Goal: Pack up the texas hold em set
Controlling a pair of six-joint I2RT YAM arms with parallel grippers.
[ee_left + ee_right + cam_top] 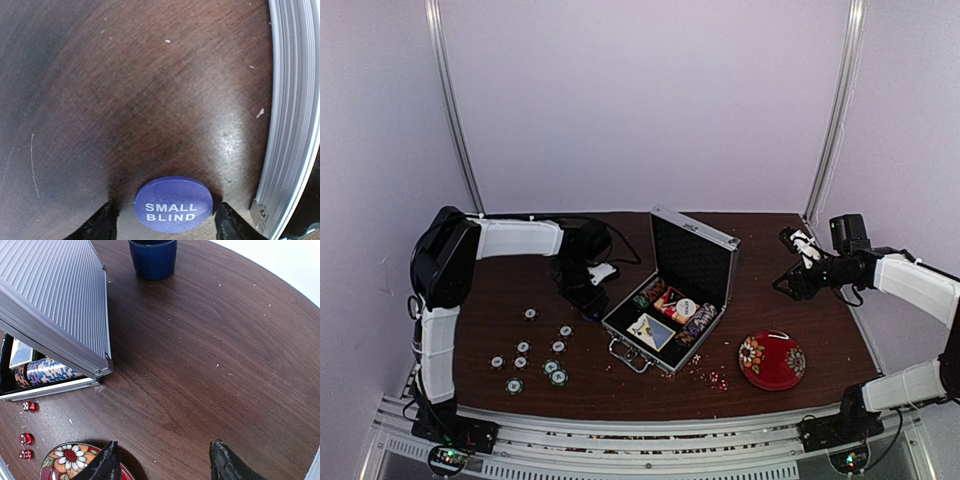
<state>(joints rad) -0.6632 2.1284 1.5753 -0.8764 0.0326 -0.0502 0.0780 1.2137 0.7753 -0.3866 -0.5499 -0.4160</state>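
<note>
The left gripper point(582, 290) pointed down at the table point(760, 300) just left of the case point(660, 330). Its fingers point(102, 227) were moderately spread on either side of a purple disc point(173, 210) printed SMALL BLIND. The disc lay flat on the wood. The right finger stood almost at its rim and the left one a little apart, so the disc was straddled, not pinched. In the left wrist view the ribbed silver side of the case ran down the right edge, close to the disc.

Nearer the front edge, left of the case, loose chips point(559, 377) lay scattered flat on the table, most apart from the others but two touching, and well clear of the gripper.

The case sat open near the middle of the table, turned at an angle, with its lid point(695, 255) standing up at the back and its handle point(630, 355) toward the front. Inside the black lining were the deck box point(650, 330) near the handle side and rows of chips point(700, 320) stacked on edge toward the right end. The contents further back in the case were too small to tell.

A few red dice point(25, 438) lay on the table just in front of the case's right corner. Right of them sat the red flowered bowl point(772, 360).

The right gripper point(788, 262) hung above the table right of the case, fingers point(225, 465) spread wide with nothing between them. In its wrist view the bowl lay just under the left finger, and a blue mug point(152, 257) stood beyond the lid.
</note>
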